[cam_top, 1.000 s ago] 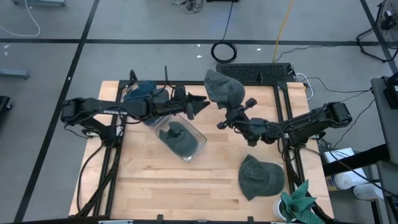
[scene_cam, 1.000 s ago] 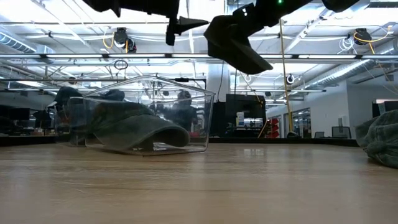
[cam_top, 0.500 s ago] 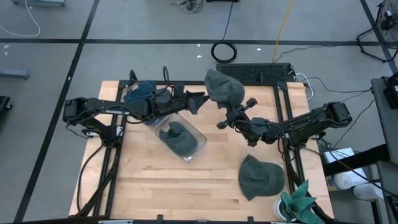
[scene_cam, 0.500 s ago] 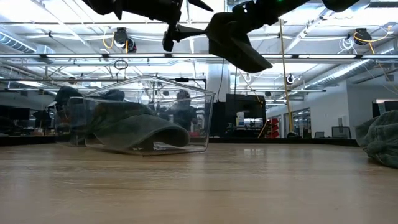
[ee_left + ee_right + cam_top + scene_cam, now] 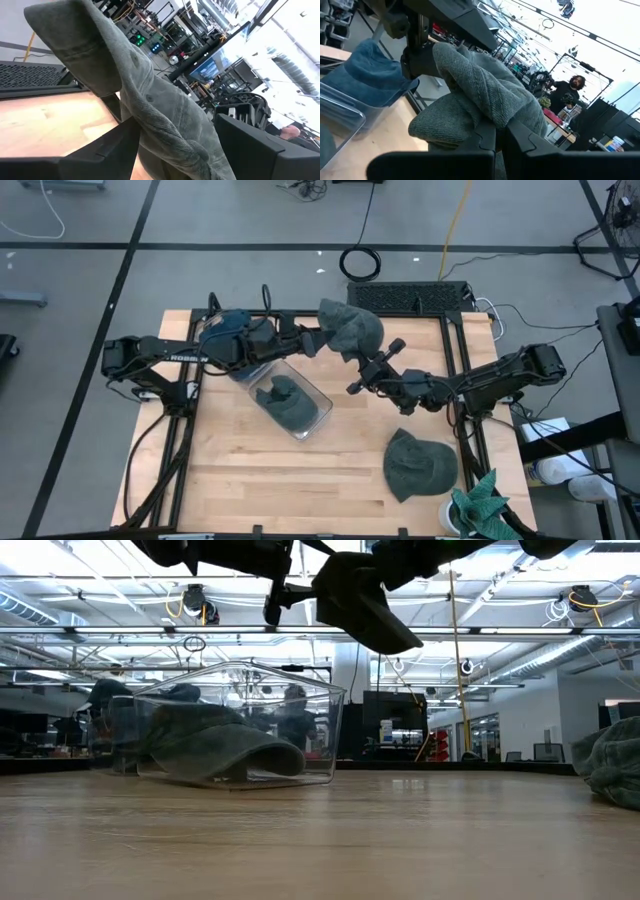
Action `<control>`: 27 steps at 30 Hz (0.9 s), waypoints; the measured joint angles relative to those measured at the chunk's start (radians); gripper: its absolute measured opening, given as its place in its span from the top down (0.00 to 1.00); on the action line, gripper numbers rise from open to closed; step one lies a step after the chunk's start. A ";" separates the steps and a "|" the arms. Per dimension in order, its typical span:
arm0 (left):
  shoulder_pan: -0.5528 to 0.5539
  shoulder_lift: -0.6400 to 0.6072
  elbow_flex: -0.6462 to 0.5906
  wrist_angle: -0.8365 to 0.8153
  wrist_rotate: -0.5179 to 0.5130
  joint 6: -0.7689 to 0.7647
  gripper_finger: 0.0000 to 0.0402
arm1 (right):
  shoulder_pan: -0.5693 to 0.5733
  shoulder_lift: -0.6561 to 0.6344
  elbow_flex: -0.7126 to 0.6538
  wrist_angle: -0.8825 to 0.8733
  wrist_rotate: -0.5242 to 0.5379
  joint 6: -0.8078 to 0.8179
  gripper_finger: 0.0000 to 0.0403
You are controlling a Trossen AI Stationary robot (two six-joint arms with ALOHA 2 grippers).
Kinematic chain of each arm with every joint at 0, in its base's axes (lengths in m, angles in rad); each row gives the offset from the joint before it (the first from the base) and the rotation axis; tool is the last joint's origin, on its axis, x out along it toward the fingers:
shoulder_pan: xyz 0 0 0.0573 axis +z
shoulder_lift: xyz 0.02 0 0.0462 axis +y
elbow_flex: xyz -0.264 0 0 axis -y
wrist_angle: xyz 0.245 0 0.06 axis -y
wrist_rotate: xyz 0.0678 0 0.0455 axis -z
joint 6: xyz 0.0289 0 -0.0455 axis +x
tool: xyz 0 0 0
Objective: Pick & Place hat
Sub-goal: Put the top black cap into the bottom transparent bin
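The grey-green fabric hat (image 5: 352,330) hangs above the far middle of the wooden worktop (image 5: 230,470), clenched in the right claw (image 5: 358,366). The left claw (image 5: 318,340), fingers spread, straddles the hat's left edge beside the clear plastic bin (image 5: 291,400).

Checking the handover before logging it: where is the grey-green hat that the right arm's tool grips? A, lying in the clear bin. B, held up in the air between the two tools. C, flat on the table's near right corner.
B: the hat hangs above the table, pinched by the right tool, with the left tool open around its edge.
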 joint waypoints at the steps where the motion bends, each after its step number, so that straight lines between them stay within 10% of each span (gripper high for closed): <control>1: 0.000 0.000 0.000 0.000 0.000 0.000 0.33 | -0.001 0.000 0.000 0.000 0.000 0.001 1.00; 15: 0.008 0.056 0.002 0.039 0.045 -0.004 0.37 | -0.005 0.000 0.000 -0.002 0.000 0.009 1.00; 27: 0.048 0.043 0.004 0.104 0.203 0.061 0.94 | -0.005 0.000 0.000 -0.023 -0.003 0.063 1.00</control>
